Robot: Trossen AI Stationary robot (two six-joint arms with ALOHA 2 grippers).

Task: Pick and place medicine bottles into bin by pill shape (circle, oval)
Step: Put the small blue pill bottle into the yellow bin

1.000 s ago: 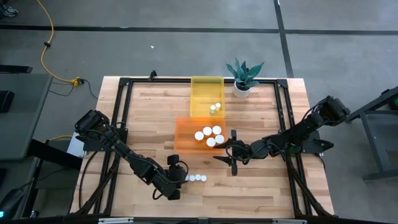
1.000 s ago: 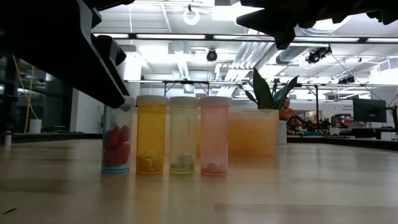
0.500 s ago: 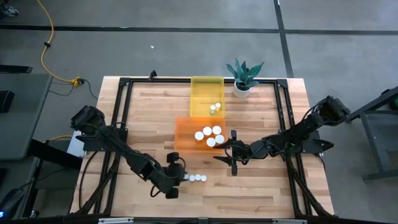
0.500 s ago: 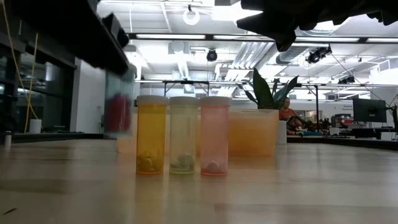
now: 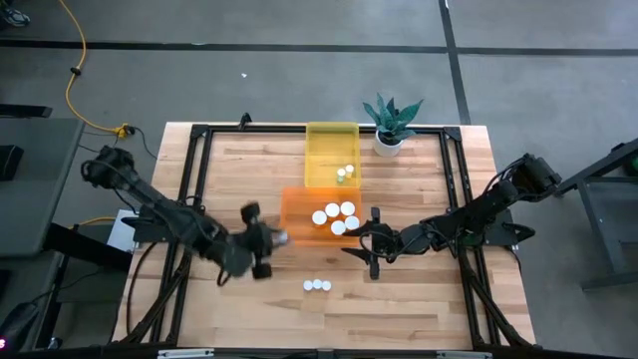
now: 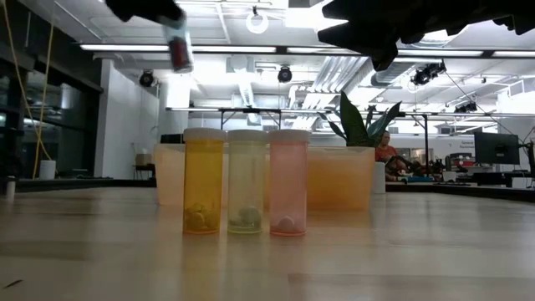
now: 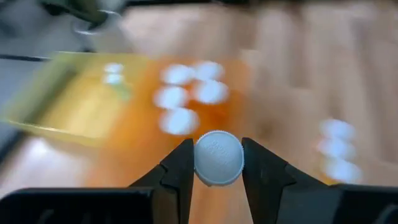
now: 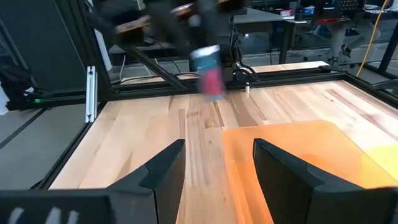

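left gripper (image 7: 217, 163) clamped on a bottle (image 7: 218, 158) by its white cap, carried clear of the table, just left of the orange bin (image 5: 295, 227). bin lies directly ahead of the fingers; yellow bin (image 5: 331, 147) beyond it. my left arm is nearer. right gripper (image 5: 371, 242) waits open at the orange bin's right edge. three bottles (image 5: 318, 285) remain on the table.

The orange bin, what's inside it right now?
Inside the orange bin five white bottle caps show from above, clustered toward its right end. The bottles under those caps are hidden, so their pills cannot be seen. The left gripper carries another bottle beside the bin.
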